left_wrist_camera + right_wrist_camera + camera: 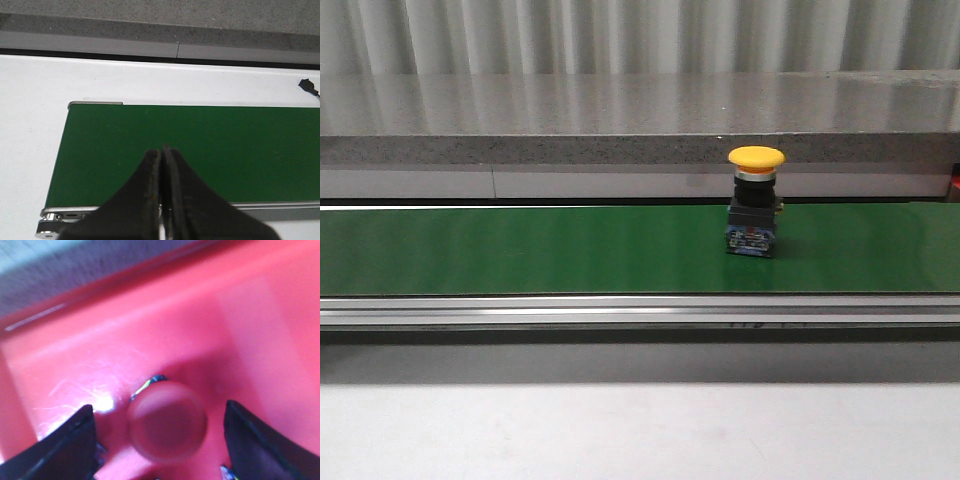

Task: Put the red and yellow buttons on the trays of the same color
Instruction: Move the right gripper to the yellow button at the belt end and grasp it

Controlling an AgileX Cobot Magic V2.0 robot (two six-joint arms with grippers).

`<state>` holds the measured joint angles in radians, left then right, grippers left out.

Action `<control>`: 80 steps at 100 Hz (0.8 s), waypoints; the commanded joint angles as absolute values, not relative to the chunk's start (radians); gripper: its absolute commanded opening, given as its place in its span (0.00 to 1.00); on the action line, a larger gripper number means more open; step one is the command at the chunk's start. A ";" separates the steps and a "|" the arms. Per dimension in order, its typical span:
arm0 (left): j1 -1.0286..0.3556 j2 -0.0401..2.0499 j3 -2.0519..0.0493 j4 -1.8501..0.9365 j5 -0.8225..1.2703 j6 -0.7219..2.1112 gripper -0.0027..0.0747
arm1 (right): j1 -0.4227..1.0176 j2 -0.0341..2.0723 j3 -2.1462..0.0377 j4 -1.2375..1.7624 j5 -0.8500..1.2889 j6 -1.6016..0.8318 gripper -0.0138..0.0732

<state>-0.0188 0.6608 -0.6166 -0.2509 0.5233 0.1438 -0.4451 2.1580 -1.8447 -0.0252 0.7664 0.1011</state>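
A yellow button (756,157) with a black and blue base stands upright on the green belt (520,250), right of centre in the front view. No gripper shows in that view. My left gripper (162,150) is shut with nothing in it, above the belt's (225,145) near edge by its end. In the right wrist view a red button (167,420) stands inside the red tray (200,325). My right gripper (160,432) is open around it, the fingers (75,440) apart from its cap on both sides. The yellow tray is out of view.
A grey stone ledge (620,120) runs behind the belt. A metal rail (620,310) borders the belt's front, with white table (620,430) before it. A small black connector (307,86) lies on the white surface past the belt.
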 commanded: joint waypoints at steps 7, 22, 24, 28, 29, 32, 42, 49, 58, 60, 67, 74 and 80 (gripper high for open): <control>-0.029 0.658 -0.643 -0.262 0.457 0.145 0.01 | -0.449 1.994 -1.878 -0.027 0.734 0.097 0.78; -0.029 0.658 -0.643 -0.262 0.457 0.145 0.01 | -0.433 1.881 -1.871 -0.026 0.782 0.051 0.78; -0.029 0.658 -0.643 -0.262 0.457 0.145 0.01 | -0.429 1.871 -1.866 -0.025 0.786 0.044 0.78; -0.029 0.658 -0.643 -0.262 0.457 0.145 0.01 | -0.419 1.835 -1.854 -0.025 0.793 0.039 0.78; -0.029 0.658 -0.643 -0.262 0.457 0.145 0.01 | -0.417 1.823 -1.852 -0.024 0.796 0.037 0.78; -0.029 0.658 -0.643 -0.262 0.457 0.145 0.01 | -0.407 1.798 -1.837 -0.024 0.800 0.034 0.78; -0.029 0.658 -0.643 -0.262 0.457 0.145 0.01 | -0.370 1.705 -1.774 -0.024 0.817 0.000 0.78; -0.029 0.658 -0.643 -0.262 0.457 0.145 0.01 | -0.337 1.639 -1.720 -0.024 0.836 -0.026 0.78; -0.029 0.658 -0.643 -0.262 0.457 0.145 0.01 | -0.289 1.560 -1.648 -0.024 0.880 -0.053 0.78; -0.029 0.658 -0.643 -0.262 0.457 0.145 0.01 | -0.279 1.543 -1.631 -0.024 0.893 -0.056 0.78; -0.029 0.658 -0.643 -0.262 0.457 0.145 0.01 | -0.242 1.492 -1.574 -0.023 0.939 -0.066 0.78; -0.029 0.658 -0.643 -0.262 0.457 0.145 0.01 | -0.205 1.447 -1.515 -0.017 0.968 -0.067 0.78; -0.029 0.658 -0.643 -0.262 0.457 0.145 0.01 | -0.176 1.416 -1.469 -0.010 0.988 -0.069 0.78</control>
<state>-0.0188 0.6608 -0.6166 -0.2509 0.5233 0.1438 -0.2067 1.4971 -1.4988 -0.0162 0.9937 -0.0522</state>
